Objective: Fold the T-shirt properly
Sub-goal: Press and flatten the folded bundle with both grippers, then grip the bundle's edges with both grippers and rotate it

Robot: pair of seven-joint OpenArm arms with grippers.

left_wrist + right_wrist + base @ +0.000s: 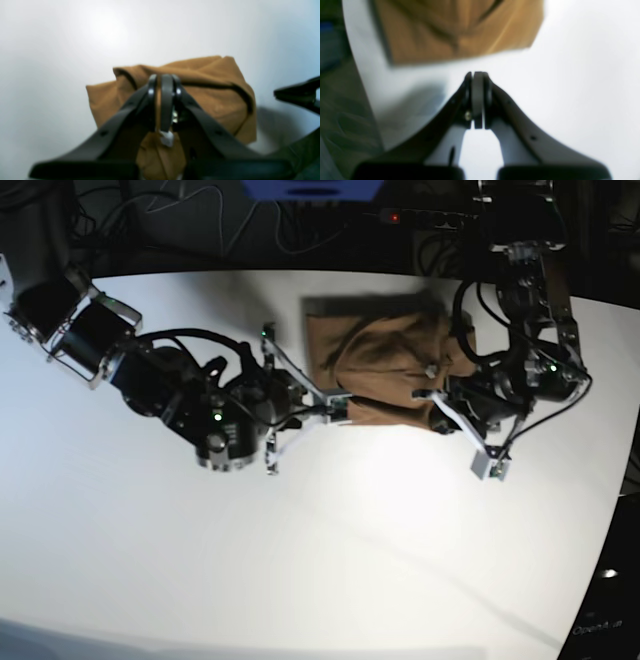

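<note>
The T-shirt (385, 355) is a tan-brown bundle, loosely folded and creased, lying at the back middle of the white table (350, 530). In the base view my left gripper (432, 397) is at its near right edge. The left wrist view shows the left gripper (163, 82) shut, with nothing between the pads and the T-shirt lying on the table under them. My right gripper (335, 402) is at the shirt's near left corner. It is shut on nothing over bare table (570, 75), and the T-shirt (457, 32) lies just beyond the right gripper (477, 75).
The table's curved edge (357, 75) runs close to the left of the right gripper, with dark floor past it. Dark cables (200, 220) and a blue object (310, 188) lie behind the table's far edge. The right arm's black finger (300, 95) shows beside the shirt.
</note>
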